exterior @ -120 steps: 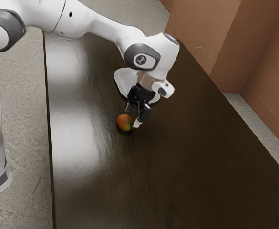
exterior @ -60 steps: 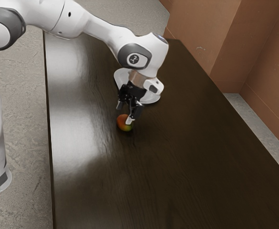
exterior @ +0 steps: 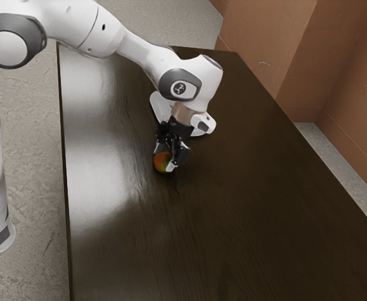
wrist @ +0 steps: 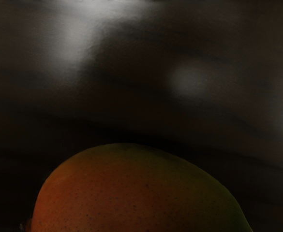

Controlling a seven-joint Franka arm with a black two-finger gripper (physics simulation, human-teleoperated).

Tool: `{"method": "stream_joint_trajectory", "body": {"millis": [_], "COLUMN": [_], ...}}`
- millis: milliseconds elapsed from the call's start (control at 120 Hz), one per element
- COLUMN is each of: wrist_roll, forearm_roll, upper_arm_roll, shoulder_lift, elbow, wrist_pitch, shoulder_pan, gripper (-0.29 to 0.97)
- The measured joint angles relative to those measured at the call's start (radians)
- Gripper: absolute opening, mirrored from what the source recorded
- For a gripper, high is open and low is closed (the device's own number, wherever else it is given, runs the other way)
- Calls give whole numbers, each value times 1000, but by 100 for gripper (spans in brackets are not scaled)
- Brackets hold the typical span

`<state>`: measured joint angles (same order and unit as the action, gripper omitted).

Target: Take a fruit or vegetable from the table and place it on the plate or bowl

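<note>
A red, orange and green mango [exterior: 162, 164] lies on the dark wooden table [exterior: 233, 207]. My black gripper [exterior: 167, 158] has come down over it, with one finger on each side of the fruit; the fingers look open and I see no squeeze on the mango. In the wrist view the mango [wrist: 131, 193] sits large and close right under my hand. A white plate [exterior: 156, 101] rests on the table just behind the mango, mostly hidden by my forearm and wrist.
Brown walls [exterior: 277, 44] rise along the table's far side at the exterior view's right. A grey floor [exterior: 26, 188] lies past the table edge at the exterior view's left. Open tabletop stretches in front of the mango.
My hand moved toward the exterior view's left and came down, from beside the mango to straddling it. The mango has stayed in place.
</note>
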<state>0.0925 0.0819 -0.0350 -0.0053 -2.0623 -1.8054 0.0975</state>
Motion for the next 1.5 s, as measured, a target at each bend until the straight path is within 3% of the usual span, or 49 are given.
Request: {"method": "stream_joint_trajectory", "body": {"millis": [350, 467, 625, 750, 892, 958, 1125, 1367, 1500], "wrist_roll": [2, 5, 1, -20, -51, -65, -97, -135, -159], "forearm_roll": [3, -7, -43, -57, -58, -56, -49, -41, -36], "upper_arm_roll": [-1, -9, 14, 47, 54, 55, 55, 54, 53], "shoulder_lift": [23, 15, 23, 78, 161, 221, 408, 468, 471], "elbow": [16, 53, 301, 484, 572, 612, 715, 740, 746], "wrist_pitch": [-16, -13, 21, 64, 87, 93, 91, 74, 70], "shoulder_pan": [40, 49, 20, 24, 265, 325, 339, 363, 361], "gripper": [27, 21, 18, 24, 27, 28, 29, 31, 53]}}
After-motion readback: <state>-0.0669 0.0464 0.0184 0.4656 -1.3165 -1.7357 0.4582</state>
